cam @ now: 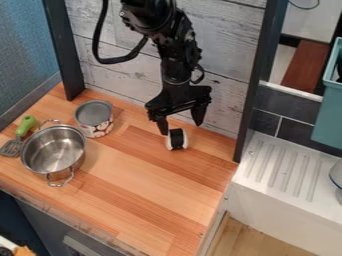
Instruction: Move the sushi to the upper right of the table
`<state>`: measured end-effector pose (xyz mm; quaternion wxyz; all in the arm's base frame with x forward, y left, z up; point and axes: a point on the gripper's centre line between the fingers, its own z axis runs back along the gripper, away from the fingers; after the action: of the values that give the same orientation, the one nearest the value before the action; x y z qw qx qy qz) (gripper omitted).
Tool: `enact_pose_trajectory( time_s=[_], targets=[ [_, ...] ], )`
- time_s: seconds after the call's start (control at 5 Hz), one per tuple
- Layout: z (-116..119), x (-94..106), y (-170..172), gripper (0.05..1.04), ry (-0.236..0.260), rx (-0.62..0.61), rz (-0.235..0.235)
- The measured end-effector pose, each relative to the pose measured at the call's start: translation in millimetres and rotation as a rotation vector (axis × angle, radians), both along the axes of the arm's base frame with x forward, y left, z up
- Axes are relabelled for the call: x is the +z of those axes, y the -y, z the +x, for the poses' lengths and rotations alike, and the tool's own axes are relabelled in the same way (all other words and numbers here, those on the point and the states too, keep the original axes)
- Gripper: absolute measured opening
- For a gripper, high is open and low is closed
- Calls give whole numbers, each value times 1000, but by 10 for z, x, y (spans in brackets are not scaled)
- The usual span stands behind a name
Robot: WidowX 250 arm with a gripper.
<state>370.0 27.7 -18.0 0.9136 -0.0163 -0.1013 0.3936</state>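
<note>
"Two fingers (198, 114) well spread on that gripper (181, 128), and nothing held, far as I can tell. Where's the sushi (177, 139)?"

"Just under them, by the back wall (224, 100), on the right-hand half of the table (140, 195). Placing stage, I'd guess, though it could be lining up a grab."

"So what's next?"

"If that spot counts, lift straight up without nudging it. If not, straddle it, close, and carry it nearer the right corner."

"Which way's it lying?"

"Black band (176, 139) runs roughly wall-to-front, white either side. Long axis seems to run across the band; which end's the front, I can't say."
</note>
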Motion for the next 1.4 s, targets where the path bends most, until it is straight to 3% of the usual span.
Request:
enact_pose_trajectory(
  time_s=[0.2, 0.4, 0.8, 1.4],
  targets=[
    [-5, 0, 9, 1003, -3, 20, 10],
    [21, -7, -16, 1001, 27, 40, 26],
    [40, -108, 15, 1001, 145, 24, 23],
    [54, -105, 8, 1001, 154, -38, 42]
  ],
)
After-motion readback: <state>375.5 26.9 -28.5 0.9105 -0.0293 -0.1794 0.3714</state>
